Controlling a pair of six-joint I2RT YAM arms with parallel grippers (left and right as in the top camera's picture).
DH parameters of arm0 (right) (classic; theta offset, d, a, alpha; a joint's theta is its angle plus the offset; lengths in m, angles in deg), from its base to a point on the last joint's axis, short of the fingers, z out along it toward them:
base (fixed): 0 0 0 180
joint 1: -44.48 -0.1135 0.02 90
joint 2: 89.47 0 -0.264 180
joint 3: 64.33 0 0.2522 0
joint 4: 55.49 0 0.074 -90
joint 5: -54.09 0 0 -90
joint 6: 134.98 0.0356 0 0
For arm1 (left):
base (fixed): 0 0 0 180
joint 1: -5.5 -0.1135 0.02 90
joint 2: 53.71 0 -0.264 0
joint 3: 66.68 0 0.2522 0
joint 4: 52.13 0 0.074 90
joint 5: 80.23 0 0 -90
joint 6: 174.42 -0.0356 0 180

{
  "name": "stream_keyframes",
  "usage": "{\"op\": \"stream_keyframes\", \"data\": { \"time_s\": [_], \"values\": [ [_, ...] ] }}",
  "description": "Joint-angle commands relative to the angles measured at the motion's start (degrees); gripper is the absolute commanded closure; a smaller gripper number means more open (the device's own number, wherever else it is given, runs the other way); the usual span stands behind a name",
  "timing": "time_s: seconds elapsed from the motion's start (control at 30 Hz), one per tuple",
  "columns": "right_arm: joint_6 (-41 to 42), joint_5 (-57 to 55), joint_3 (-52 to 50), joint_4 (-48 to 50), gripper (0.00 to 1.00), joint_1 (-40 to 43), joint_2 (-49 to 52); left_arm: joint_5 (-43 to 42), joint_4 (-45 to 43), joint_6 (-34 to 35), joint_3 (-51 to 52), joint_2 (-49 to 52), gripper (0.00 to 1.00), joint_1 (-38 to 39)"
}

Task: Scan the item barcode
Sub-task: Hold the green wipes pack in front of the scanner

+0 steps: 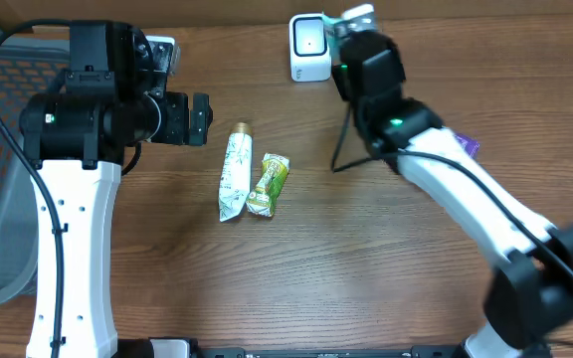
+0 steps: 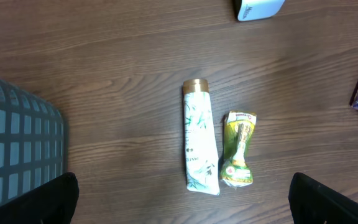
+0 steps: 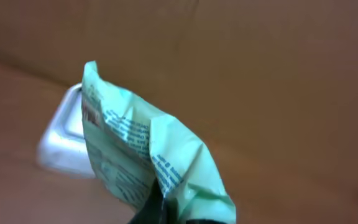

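The right tool (image 1: 350, 30) pinched a pale green printed plastic packet (image 3: 148, 155) just beside the white box-shaped barcode scanner (image 1: 309, 47) at the far edge of the wooden tabletop (image 1: 366, 259). The left tool (image 1: 199, 118) hung spread wide toward the left edge, beside a white gold-capped tube (image 1: 234, 171) and green foil sachet (image 1: 269, 184).

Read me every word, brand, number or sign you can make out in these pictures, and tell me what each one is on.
Nothing reads clearly enough to quote.
White tube: small dark print down its side, too small to read.
Yellow-green packet: printed labels, blurred.
White scanner: dark lettering, cut off by the frame edge.
Pale green pouch: blue lines of print and a red mark, blurred.
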Motion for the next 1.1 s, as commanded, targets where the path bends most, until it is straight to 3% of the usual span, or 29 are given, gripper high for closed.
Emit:
{"op": "stream_keyframes", "data": {
  "time_s": [0.0,0.2,0.37,0.53,1.07],
  "values": [
    [-27.32,-8.11,1.16,12.79,0.96,-0.79,4.52,-0.63,-0.09,0.37,-0.48,0.17,0.00,-0.11],
    [-51.93,-3.65,1.16,37.22,0.96,0.04,14.36,-0.63,-0.09,0.37,-0.48,0.17,0.01,-0.11],
    [-66.82,-0.50,1.18,48.54,0.96,0.46,22.16,-0.66,-0.09,0.37,-0.48,0.17,0.00,-0.11],
    [-70.90,2.29,1.22,56.06,0.96,0.83,27.06,-0.63,-0.09,0.37,-0.48,0.17,0.00,-0.11],
    [-71.32,3.50,1.27,56.63,0.96,1.33,27.65,-0.63,-0.09,0.37,-0.48,0.17,0.00,-0.11]
  ]
}}
